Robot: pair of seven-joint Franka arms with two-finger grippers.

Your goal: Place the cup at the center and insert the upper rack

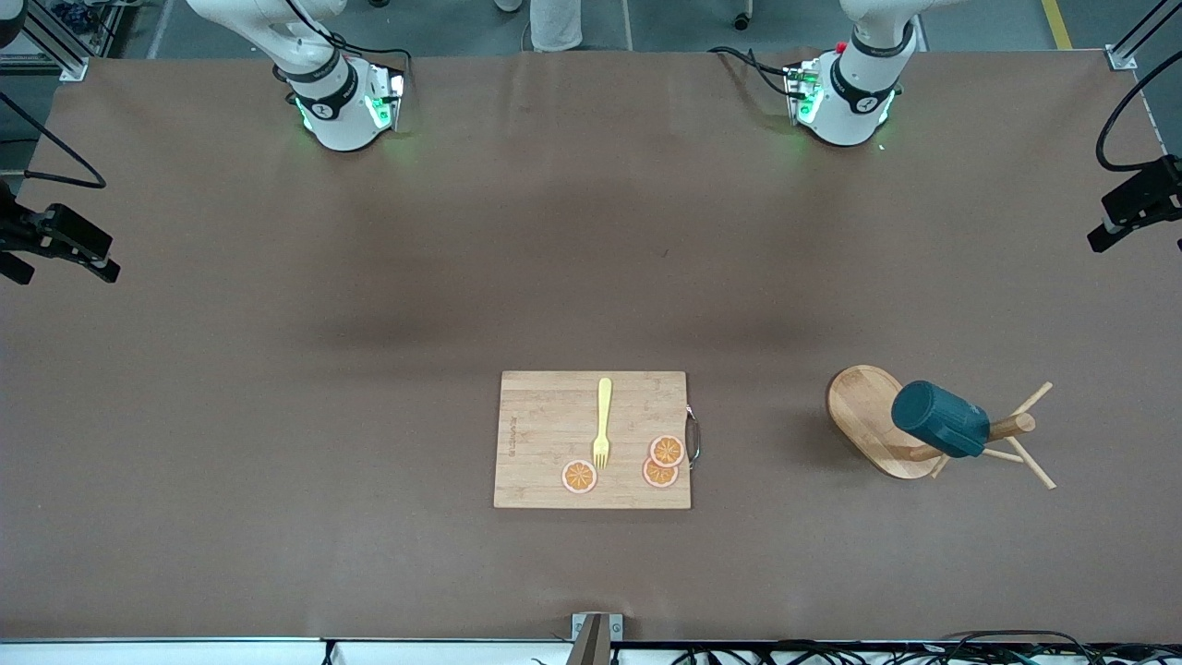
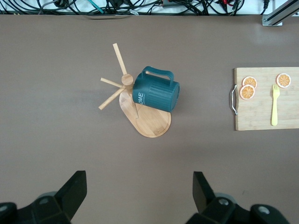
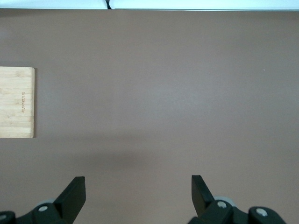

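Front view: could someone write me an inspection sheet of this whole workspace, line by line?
Surface: brown table, flat.
Job's things: cup hangs tilted on the rack, which stands toward the left arm's end.
Clutter: cutting board mid-table, carrying a yellow fork and three orange slices.
Grippers: left tool open, high over bare table with the rack in its view; right tool open, high over bare table beside the board. Only the right arm waits.
Cables: bundles along the table edge nearest the front camera.
Surroundings: the grippers at both table ends.
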